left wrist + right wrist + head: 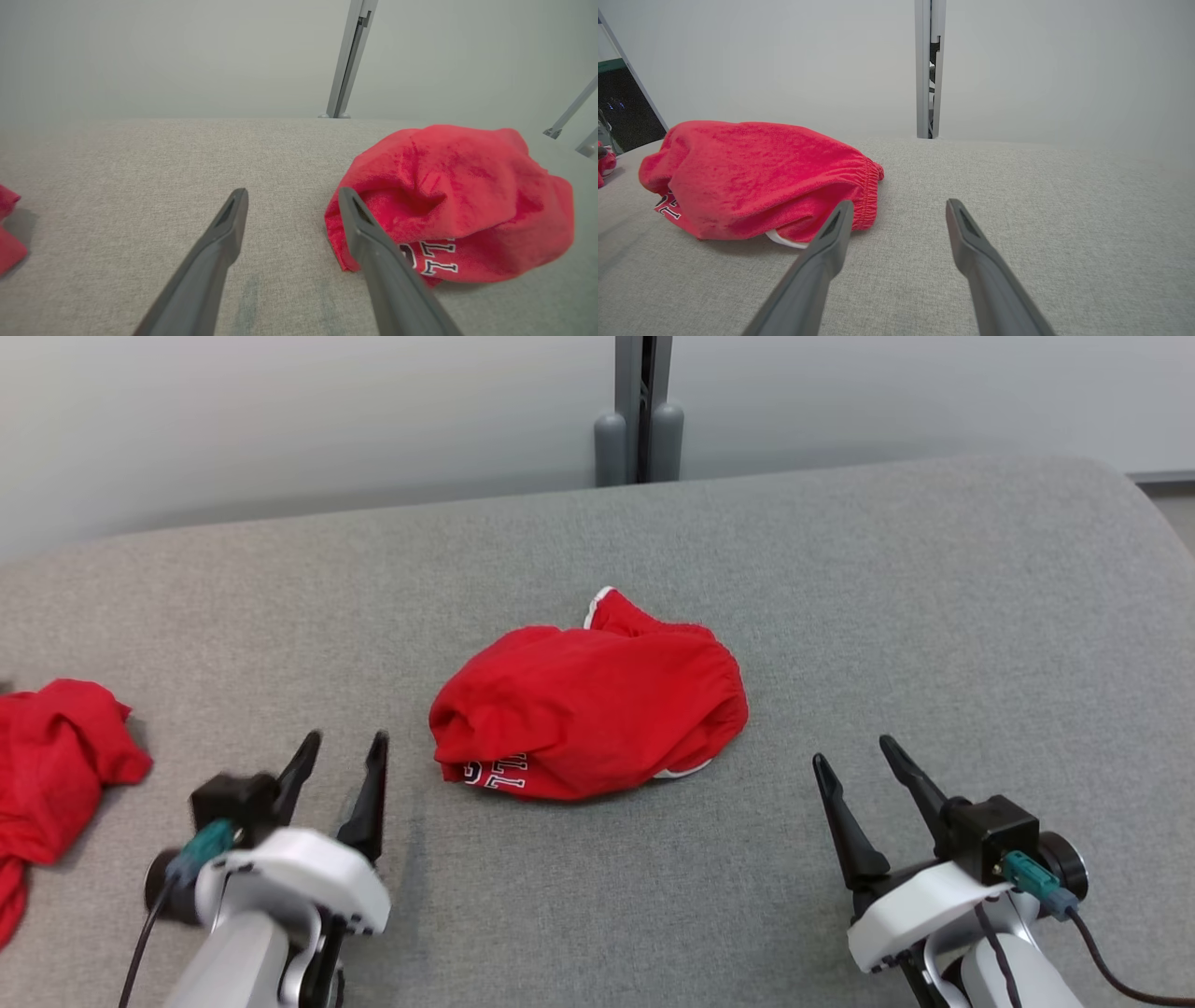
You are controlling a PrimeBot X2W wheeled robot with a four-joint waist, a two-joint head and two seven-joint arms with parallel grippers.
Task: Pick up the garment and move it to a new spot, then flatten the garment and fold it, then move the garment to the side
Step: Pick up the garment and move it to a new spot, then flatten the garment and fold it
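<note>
A grey fabric-covered surface (934, 616) filled most of the head view, with a pale wall (280, 411) behind it and a grey upright post (641, 411) at its far edge. The red garment (597, 709) lay bunched in a rounded heap near the middle of the surface, between the two grippers and a little beyond them. A second red cloth (51, 756) lay crumpled at the robot's far left, well apart from the garment.

The left gripper (345, 739) hung near the garment's left end with its fingers spread and nothing between them. The right gripper (853, 750) hung further off on the other side, also spread wide and holding nothing.

From above, the heap read as one smooth mound with a white-edged fold at its far side. The left wrist view, low and close, gave the white block lettering (437, 259) under the near left edge, with one finger crossing in front of that edge; contact could not be told there. The right wrist view gave the opposite end: a gathered elastic waistband (868, 196) and a white trim edge of the garment showing beneath it.
</note>
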